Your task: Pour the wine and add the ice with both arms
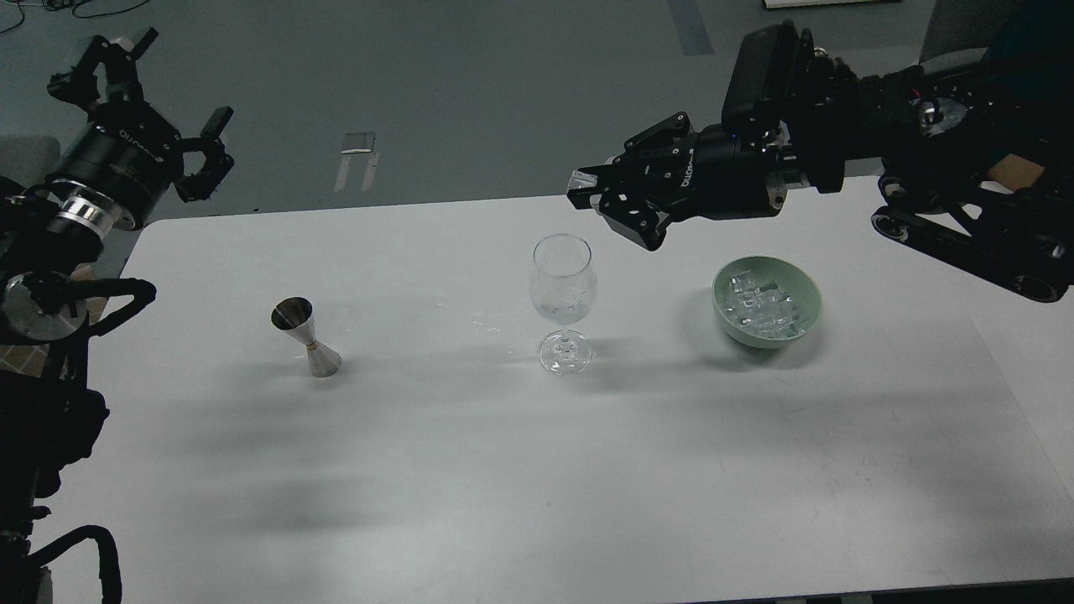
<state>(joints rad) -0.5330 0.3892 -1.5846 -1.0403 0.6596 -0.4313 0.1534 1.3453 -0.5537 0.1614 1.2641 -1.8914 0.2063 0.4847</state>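
Note:
A clear stemmed glass (564,285) stands upright at the table's middle; any wine in it is too faint to tell. A green bowl (720,289) to its right holds several clear ice cubes (763,306). My right gripper (591,191) hovers just above and right of the glass rim, shut on a small clear ice cube (581,179). A steel jigger (306,335) stands left of the glass. My left gripper (168,105) is open and empty, raised beyond the table's far left corner.
The white table (537,470) has its far edge just behind the glass and its front edge at the bottom of the view. My right arm (965,159) spans above the table's back right. Grey floor lies beyond.

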